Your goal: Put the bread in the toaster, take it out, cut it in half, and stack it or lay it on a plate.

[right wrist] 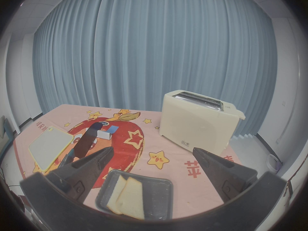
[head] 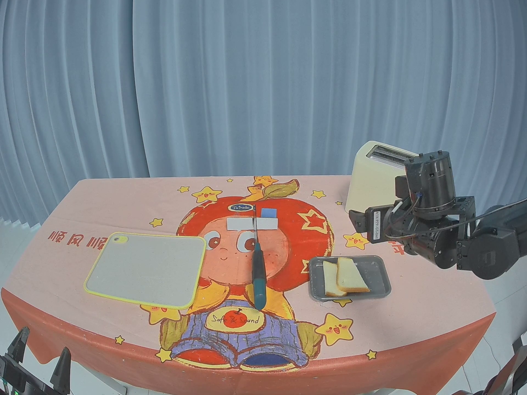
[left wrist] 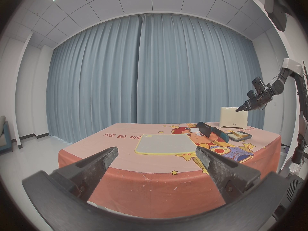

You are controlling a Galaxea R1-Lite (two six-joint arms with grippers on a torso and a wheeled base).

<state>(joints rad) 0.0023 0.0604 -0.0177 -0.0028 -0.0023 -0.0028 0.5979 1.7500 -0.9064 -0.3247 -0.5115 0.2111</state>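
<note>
Two slices of bread [head: 343,276] lie overlapping in a shallow grey tray [head: 380,281] on the right half of the table [head: 110,204], pushed toward the tray's left side, with bare tray floor showing to their right. The tray sits a little in from the table's curved near edge, with a strip of printed pink cloth between them.

Behind it, near the table's far right edge, stands the cream toaster [head: 370,185], its slots facing up. The right gripper [right wrist: 152,151] hangs in the air above the cloth between toaster and tray, touching neither. Its fingers are spread wide and hold nothing.

At the table's centre lies a knife [head: 258,270], its teal handle pointing toward the near edge and its far end lying across a small white block [head: 241,224]. Open cloth separates it from the tray on one side and from the cutting board [head: 145,270] on the other.

The grey board, rimmed in yellow-green, lies flat on the left half. Its near corner is close to the table's front edge, and open cloth runs behind it to the far edge.

The left gripper [left wrist: 156,149] sits low and off the table, outside the near left corner and well apart from everything on it. Its fingers are also released and empty. A blue curtain [head: 263,72] hangs behind the far side of the table.
</note>
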